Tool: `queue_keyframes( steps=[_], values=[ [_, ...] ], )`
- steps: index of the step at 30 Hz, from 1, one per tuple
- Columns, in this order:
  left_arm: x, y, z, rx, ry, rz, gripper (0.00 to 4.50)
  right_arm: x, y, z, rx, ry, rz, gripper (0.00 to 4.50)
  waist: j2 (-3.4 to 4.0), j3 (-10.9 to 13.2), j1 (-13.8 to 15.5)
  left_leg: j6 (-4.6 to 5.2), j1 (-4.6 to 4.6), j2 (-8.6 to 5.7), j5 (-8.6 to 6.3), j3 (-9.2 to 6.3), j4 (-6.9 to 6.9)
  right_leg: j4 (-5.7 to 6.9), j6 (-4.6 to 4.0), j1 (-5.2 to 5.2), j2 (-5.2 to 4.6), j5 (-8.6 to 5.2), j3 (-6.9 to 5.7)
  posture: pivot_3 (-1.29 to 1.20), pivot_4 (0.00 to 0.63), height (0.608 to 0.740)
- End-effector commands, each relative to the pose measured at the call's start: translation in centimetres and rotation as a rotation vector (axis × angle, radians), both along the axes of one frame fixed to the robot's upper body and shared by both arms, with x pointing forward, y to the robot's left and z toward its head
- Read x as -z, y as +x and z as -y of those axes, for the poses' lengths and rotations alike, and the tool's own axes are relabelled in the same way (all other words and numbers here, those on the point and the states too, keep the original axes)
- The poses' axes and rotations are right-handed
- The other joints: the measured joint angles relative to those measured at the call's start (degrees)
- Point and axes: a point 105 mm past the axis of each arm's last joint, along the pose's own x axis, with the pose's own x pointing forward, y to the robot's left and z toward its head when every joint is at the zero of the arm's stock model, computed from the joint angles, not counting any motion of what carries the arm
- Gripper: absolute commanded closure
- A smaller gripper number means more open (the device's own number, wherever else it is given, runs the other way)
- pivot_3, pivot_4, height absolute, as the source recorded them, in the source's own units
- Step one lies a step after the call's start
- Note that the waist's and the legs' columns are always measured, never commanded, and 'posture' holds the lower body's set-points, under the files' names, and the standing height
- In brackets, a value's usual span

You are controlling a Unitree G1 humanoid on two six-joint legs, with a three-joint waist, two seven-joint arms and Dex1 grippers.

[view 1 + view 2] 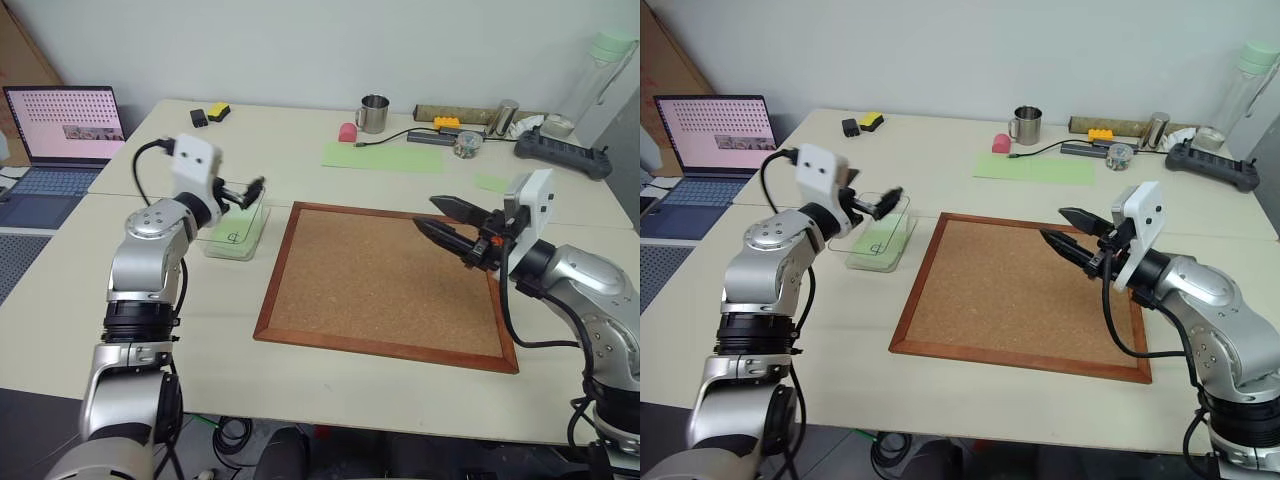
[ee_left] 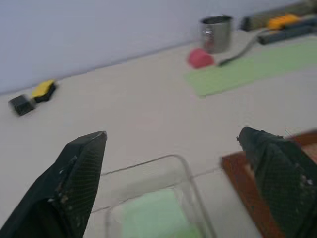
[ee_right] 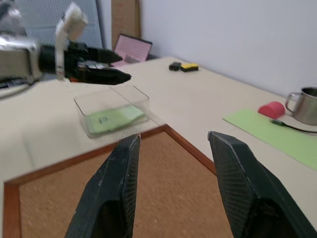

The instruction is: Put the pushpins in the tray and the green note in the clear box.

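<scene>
Left wrist view: my left gripper (image 2: pixel 173 173) gapes empty over the clear plastic box (image 1: pixel 238 232) (light-green square note (image 1: pixel 234 238) inside); lifting carelessly could snag its rim.

The left gripper (image 1: pixel 243 192) hangs over the clear box (image 1: pixel 238 231), jaws apart, with nothing between them. The note (image 1: pixel 236 237) lies flat inside the box, directly below that gripper. The corkboard (image 1: pixel 385 283) lies on the table (image 1: pixel 300 150) just to the right of the box, between the two grippers. The right gripper (image 1: pixel 441 218) hangs over the corkboard's far right part, jaws apart and empty. Beyond the left gripper, at the table's far side, stand a mug (image 1: pixel 374 113) and a long paper sheet (image 1: pixel 383 156). A laptop (image 1: pixel 62 140) sits well to the left of the left gripper.
</scene>
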Motion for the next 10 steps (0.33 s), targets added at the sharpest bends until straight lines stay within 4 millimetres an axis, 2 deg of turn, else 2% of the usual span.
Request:
queue_keyframes(
  steps=[1, 5, 10],
  values=[
    [0.7, -2.6, 2.2, 0.247, 0.077, -0.093, 0.04, 1.0, -0.3, 1.1, -0.007, -0.098, -0.027, 2.23, 0.01, 0.01, -0.06, 0.0, 0.0, 0.0, 0.0, 0.02, 0.0, 0.0, 0.0, 0.0, 0.0, 0.0, 0.02, 0.0, 0.15, 0.74],
    [1.9, -4.4, 2.7, 0.386, 0.134, -0.176, 0.04, 3.8, -0.6, 3.0, 0.02, -0.217, -0.115, 2.23, 0.01, 0.01, -0.16, 0.04, 0.0, 0.03, -0.02, -0.01, 0.02, 0.04, 0.0, -0.02, 0.03, 0.0, 0.01, 0.0, 0.15, 0.74],
    [2.5, -5.7, 3.6, 0.485, 0.177, -0.196, 0.04, 5.0, -1.3, 4.1, 0.039, -0.224, -0.158, 2.23, 0.01, 0.01, -0.13, 0.05, -0.01, 0.02, -0.02, 0.02, 0.02, 0.02, 0.0, -0.01, 0.02, 0.0, 0.04, 0.0, 0.15, 0.74]
  ],
)
